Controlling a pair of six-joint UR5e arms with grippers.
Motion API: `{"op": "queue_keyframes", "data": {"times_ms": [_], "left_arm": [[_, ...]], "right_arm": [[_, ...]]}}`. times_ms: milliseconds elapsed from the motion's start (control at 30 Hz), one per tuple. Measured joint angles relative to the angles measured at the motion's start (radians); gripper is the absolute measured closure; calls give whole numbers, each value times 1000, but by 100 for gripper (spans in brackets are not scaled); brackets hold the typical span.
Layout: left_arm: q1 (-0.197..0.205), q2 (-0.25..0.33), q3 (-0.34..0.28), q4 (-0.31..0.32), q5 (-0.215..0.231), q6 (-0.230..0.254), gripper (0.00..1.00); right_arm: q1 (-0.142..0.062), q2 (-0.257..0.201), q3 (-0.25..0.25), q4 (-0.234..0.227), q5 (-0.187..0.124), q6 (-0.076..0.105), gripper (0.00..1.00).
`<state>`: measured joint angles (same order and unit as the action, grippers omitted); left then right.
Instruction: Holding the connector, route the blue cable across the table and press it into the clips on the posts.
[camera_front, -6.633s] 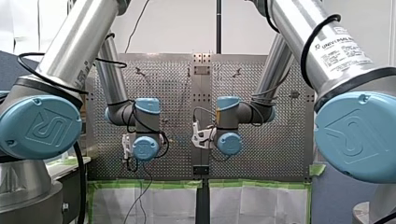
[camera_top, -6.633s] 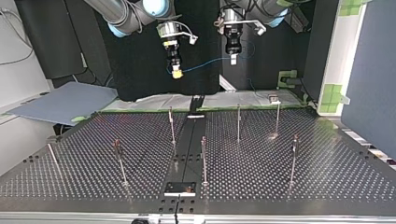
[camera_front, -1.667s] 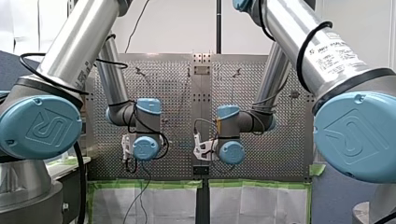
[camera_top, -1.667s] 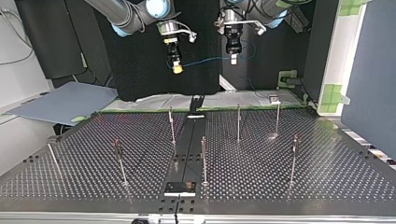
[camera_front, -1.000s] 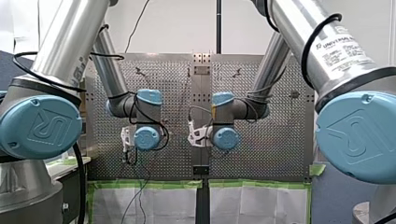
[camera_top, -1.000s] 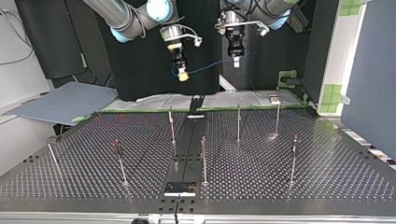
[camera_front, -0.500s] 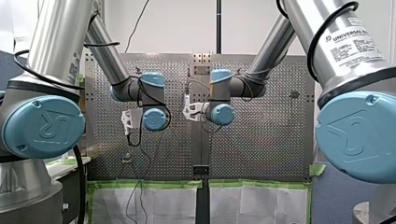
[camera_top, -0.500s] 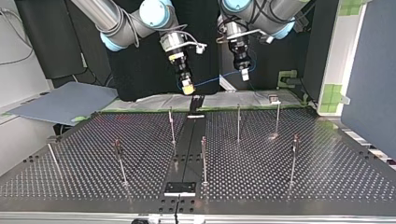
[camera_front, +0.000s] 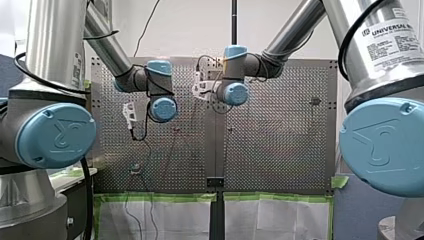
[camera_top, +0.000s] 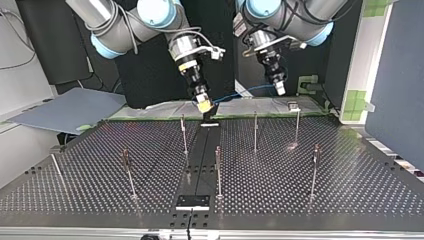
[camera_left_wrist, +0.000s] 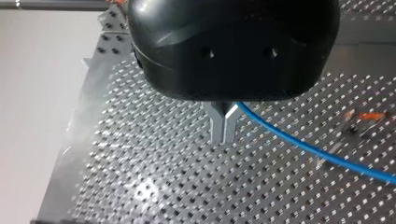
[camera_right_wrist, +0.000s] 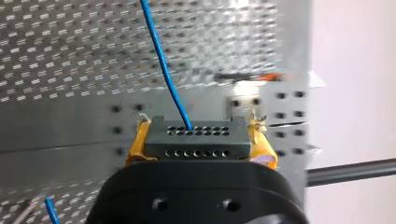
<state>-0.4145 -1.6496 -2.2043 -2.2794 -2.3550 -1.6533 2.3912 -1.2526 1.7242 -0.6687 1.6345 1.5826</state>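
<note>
Perforated metal table (camera_top: 320, 200), one dark strip (camera_top: 200, 160) down its middle.

Posts (camera_top: 255, 131): thin metal rods, seven as best countable in the top view; six upright, one at that view's far left leaning.

Arms: two, both raised above the table's edge nearest their bases.

Right gripper (camera_top: 204, 106): one, yellow pads (camera_right_wrist: 136, 145), clamped from both sides on the connector (camera_right_wrist: 196, 137), tilted down toward the end of the dark strip.

Connector: one, a dark grey block with two rows of small holes on its face.

Left gripper (camera_left_wrist: 223, 135): one, black body, two metal fingers pinched together on the blue cable (camera_left_wrist: 308, 147), no gap visible between them.

Blue cable: one, leaving a hole in the connector's upper row and spanning in the air between the two grippers, clear of every post.
</note>
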Motion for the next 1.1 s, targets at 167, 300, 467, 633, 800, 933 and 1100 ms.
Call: {"op": "queue_keyframes", "data": {"times_ms": [167, 300, 467, 633, 800, 933, 1100], "left_arm": [[49, 50, 0, -50, 47, -20, 100], [84, 85, 0, -85, 82, -28, 100], [126, 127, 2, -127, 124, -38, 100], [166, 166, 17, -166, 163, -54, 100], [213, 213, 29, -213, 210, -53, 100], [235, 232, 33, -241, 244, -48, 100], [241, 208, 51, -248, 275, -39, 100]], "right_arm": [[6, -15, -37, 38, -1, 3, 100], [8, -5, -66, 73, -2, 11, 100], [11, 16, -96, 113, -11, 19, 100], [15, 45, -133, 156, -14, 25, 100], [24, 62, -174, 198, -14, 28, 100], [36, 67, -207, 232, -13, 30, 100], [47, 70, -248, 254, -14, 41, 100]]}}
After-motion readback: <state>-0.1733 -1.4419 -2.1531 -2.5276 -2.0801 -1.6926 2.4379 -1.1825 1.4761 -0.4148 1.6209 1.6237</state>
